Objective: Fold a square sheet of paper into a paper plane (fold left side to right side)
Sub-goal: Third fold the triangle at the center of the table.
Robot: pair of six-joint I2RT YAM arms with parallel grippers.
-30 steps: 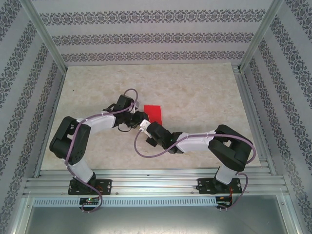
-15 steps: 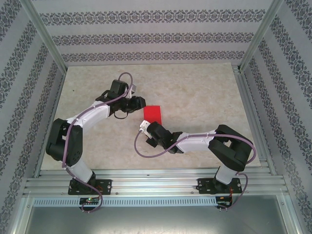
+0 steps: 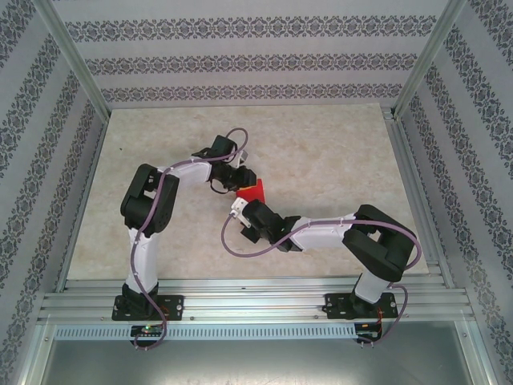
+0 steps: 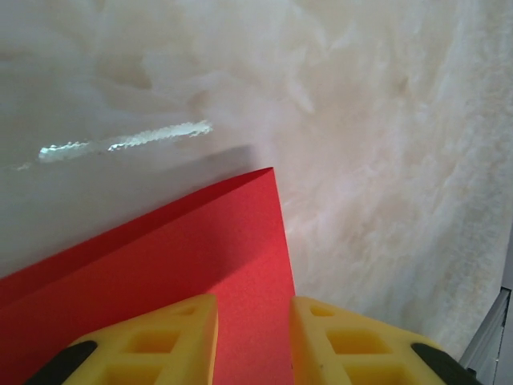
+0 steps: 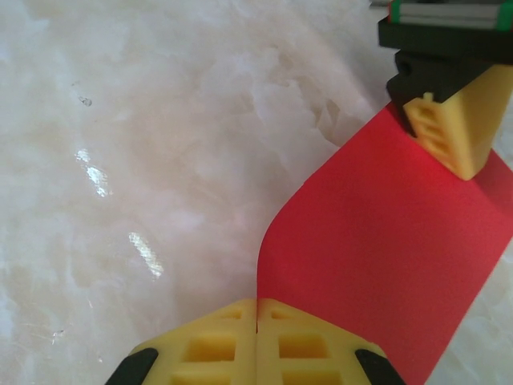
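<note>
A: Place of the red paper (image 3: 256, 192)?
B: Middle of the marbled desk (image 3: 337, 160), curved upward, a corner pointing away from the left hand (image 4: 253, 321), spread apart.
A: Right hand (image 5: 256, 309)?
B: Clamped on its near edge. Patterned walls (image 3: 240, 60) around.

The square sheet of paper (image 3: 256, 191) lies on the table (image 3: 337, 160), left gripper (image 4: 252, 321) behind it, right gripper (image 5: 256, 309) before it.

A pale marbled table (image 3: 321, 160) carries the red square sheet of paper (image 3: 255, 191) near its middle.
</note>
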